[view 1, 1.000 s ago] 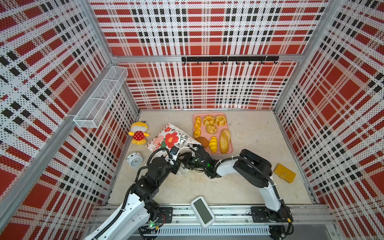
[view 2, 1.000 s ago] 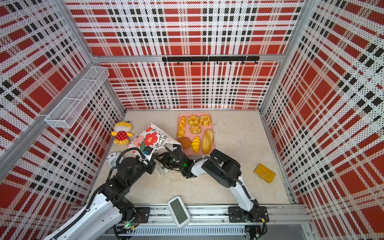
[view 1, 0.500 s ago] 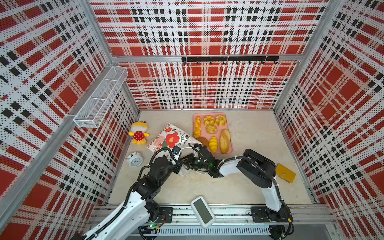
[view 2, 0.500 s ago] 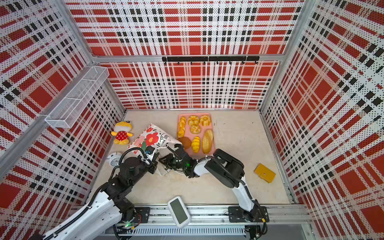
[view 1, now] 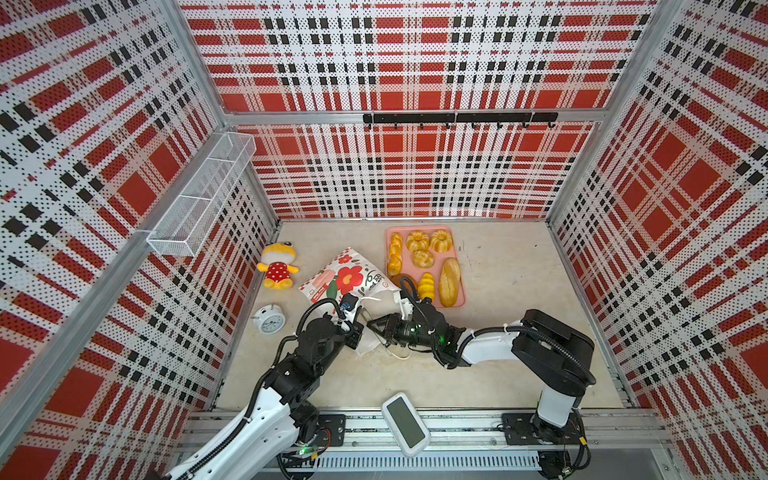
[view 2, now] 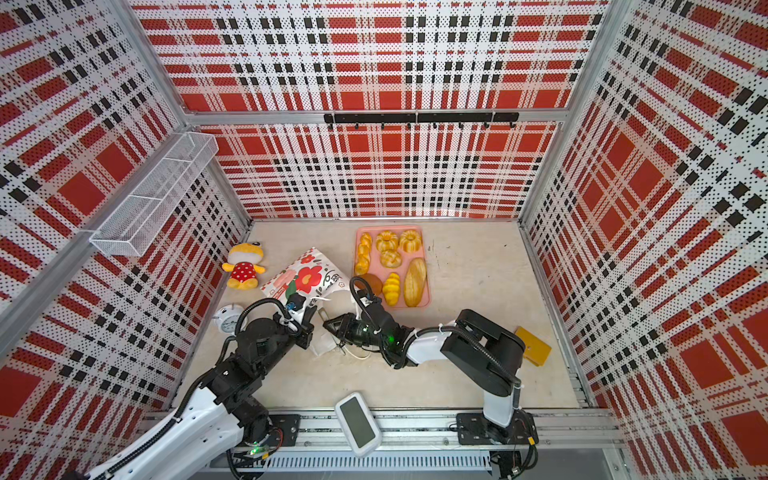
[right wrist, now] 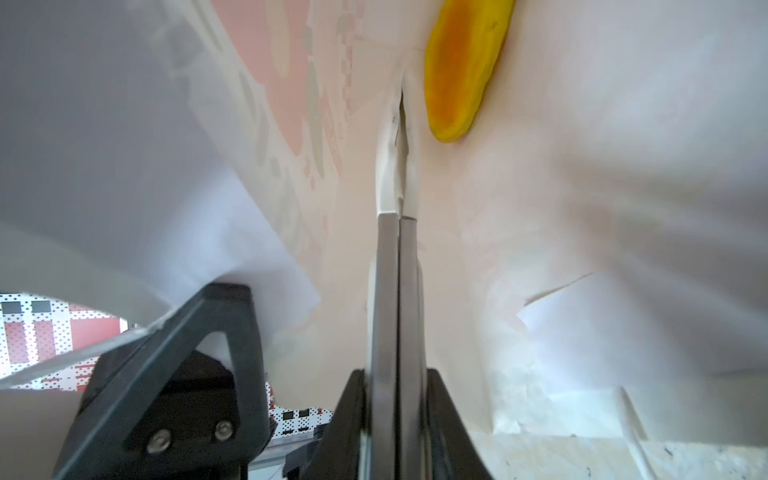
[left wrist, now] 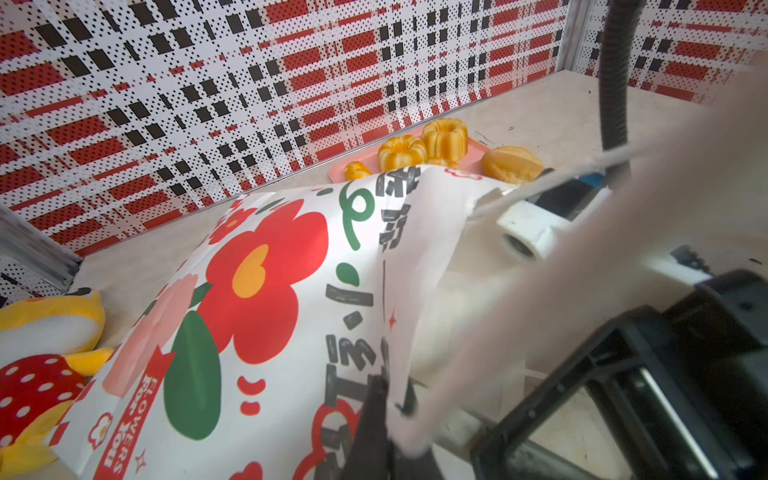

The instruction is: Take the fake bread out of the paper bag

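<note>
clear floor (view 1: 519, 270) right of tray (view 1: 434, 270), cramped inside paper bag (view 1: 349, 276)

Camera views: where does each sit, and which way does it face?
Both top views: high over the front rail, looking down; left arm, right arm, paper bag and pink tray show.
Left wrist: on the left arm, facing across the bag's flowered face toward the tray; left gripper pinches the bag's rim.
Right wrist: on the right arm, facing into the bag at a yellow bread; right gripper nearly shut.
Shared: both wrist views show the bag.
</note>
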Robot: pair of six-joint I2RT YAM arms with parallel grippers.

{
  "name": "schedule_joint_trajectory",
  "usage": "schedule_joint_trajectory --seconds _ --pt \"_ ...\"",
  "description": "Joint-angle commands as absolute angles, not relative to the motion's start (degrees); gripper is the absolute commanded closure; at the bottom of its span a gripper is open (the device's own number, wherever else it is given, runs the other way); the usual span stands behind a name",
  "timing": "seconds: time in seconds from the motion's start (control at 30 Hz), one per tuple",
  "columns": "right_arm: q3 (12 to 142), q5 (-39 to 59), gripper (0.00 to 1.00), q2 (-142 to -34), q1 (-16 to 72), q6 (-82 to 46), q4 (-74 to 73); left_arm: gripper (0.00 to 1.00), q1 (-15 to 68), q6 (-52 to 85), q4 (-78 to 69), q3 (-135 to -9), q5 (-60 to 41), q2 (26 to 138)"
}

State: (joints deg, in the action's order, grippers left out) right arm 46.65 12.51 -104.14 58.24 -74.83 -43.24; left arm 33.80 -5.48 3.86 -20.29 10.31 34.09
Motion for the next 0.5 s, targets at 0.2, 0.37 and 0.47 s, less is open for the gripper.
schedule_joint_trajectory --seconds 0.2,0.37,0.47 --pt "50.6 10.7 0.8 -108.8 60.4 -77.7 -48.9 1.0 34.1 -4.3 3.3 -19.9 11.0 34.5" --pt "53.6 8.2 0.81 -110.8 63.3 -76.0 -46.6 1.0 34.1 -4.7 3.0 -20.3 11.1 35.2" --pt "55.5 8.6 0.84 -113.1 63.8 -75.3 -46.5 1.0 34.1 -4.8 2.8 -20.3 10.9 35.3"
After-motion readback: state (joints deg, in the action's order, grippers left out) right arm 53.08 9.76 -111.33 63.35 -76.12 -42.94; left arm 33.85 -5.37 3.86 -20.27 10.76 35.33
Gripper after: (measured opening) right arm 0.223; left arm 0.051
